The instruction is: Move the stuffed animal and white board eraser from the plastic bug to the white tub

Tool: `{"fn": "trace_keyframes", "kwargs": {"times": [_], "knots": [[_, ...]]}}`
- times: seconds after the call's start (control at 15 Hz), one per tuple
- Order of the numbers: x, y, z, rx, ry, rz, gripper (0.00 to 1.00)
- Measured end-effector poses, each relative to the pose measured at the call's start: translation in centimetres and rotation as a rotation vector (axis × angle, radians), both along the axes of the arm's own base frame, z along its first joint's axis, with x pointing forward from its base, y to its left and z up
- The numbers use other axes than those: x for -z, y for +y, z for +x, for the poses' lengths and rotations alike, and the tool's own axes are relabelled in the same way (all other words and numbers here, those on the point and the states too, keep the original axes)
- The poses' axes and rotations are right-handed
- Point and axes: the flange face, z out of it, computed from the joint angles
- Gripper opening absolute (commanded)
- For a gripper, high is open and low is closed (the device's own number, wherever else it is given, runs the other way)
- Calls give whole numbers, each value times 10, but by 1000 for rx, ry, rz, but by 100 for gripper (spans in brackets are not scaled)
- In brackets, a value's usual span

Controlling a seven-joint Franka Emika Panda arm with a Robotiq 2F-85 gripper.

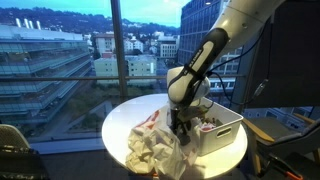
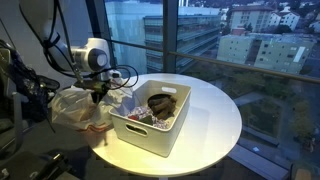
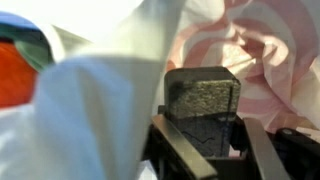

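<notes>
**Eraser between the fingers, down in the plastic bag**

In the wrist view the whiteboard eraser stands just ahead of the camera as a rectangular block, its upper part speckled grey and its lower part dark; the gripper comes in from the bottom edge with one of its fingers on each side of the block; the dark lower end of the eraser sits between them, and both fingers look pressed flat against its sides, so they appear clamped on it rather than standing free; the grey upper part rises past the fingertips.

Folds of the plastic bag crowd round the grasp, white to one side and pink-tinted behind the eraser; an orange and green patch shows at the far edge of that view, too blurred to name.

In both exterior views the arm bends down over the round table, and the gripper is low in the crumpled bag, just beside the white tub; the eraser itself is hidden there by bag and gripper.

The tub stands on the table touching the bag; inside it lies a brown rounded shape, apparently the stuffed animal, among small mixed items; a window with city buildings fills the background.
</notes>
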Motion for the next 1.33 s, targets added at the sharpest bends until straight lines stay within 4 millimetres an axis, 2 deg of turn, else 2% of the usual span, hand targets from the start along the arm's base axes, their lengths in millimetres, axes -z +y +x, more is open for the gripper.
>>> {"fn": "trace_keyframes", "kwargs": {"times": [0.33, 0.47, 0.73, 0.93, 1.13, 1.33], "knots": [[-42, -31, -11, 22, 297, 33, 31], [-70, -42, -5, 30, 382, 106, 31], [-144, -80, 19, 128, 341, 300, 31], [-182, -122, 26, 224, 263, 358, 31], [-195, -162, 28, 318, 195, 357, 31], [-175, -183, 28, 426, 119, 296, 31]]}}
